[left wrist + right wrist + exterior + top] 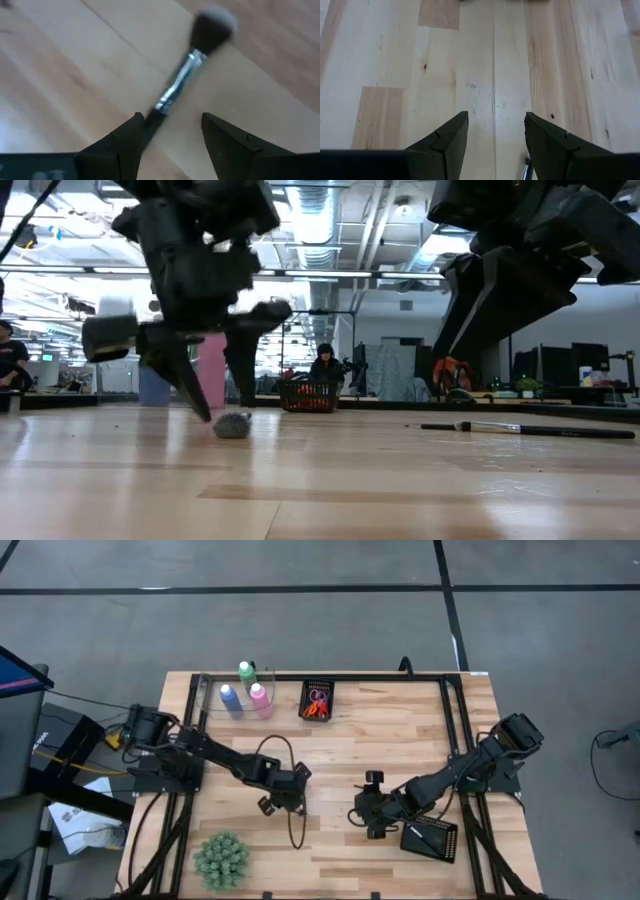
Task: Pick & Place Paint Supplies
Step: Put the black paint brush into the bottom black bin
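A dark-handled brush (178, 82) with a fluffy grey head (232, 425) lies flat on the wooden table. My left gripper (172, 117) stands open over its handle end, fingers slanting down, at mid-table (278, 802). My right gripper (496, 116) is open above bare wood, right of centre (368, 825). A second brush (530, 428) lies on the table near it. Blue, pink and green bottles (245, 692) stand at the far left. The scissors (317, 705) lie in a black mesh tray. My left gripper has one finger (131, 131) right beside the brush's handle (152, 114), which runs under that finger's inner edge. I cannot tell whether the finger touches it. The brush lies flat on the table.
A clear tray (205, 690) holds the bottles at the far edge. Another black mesh tray (430, 838) lies near the right arm at the front. A spiky green plant (220, 858) stands at the near left. A black cable (295, 825) loops beside my left gripper.
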Controlling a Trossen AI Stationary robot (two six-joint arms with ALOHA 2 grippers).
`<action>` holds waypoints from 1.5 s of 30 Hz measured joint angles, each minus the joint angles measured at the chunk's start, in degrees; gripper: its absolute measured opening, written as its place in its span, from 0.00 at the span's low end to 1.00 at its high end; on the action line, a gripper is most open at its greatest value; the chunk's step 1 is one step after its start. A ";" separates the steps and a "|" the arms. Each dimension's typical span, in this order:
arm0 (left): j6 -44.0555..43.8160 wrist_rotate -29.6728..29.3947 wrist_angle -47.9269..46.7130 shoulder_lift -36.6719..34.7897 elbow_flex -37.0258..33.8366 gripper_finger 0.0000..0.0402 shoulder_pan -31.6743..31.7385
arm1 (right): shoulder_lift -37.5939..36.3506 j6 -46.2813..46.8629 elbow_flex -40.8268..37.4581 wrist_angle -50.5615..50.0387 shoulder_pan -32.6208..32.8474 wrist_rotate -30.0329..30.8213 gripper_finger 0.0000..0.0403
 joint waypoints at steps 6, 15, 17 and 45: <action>2.32 0.25 -4.39 5.04 3.82 0.48 0.02 | 0.00 0.02 0.00 -0.10 0.00 -0.38 0.45; 2.29 0.80 -6.67 5.18 4.40 0.25 -0.02 | -0.02 0.04 0.00 0.24 0.06 -0.87 0.45; 2.00 1.22 -6.97 5.18 4.38 0.16 -0.04 | -0.02 0.04 0.00 0.22 0.06 -0.87 0.45; -23.93 6.47 21.95 -17.04 -15.22 0.06 -0.02 | 0.00 -8.08 -11.36 39.37 0.96 -0.54 0.45</action>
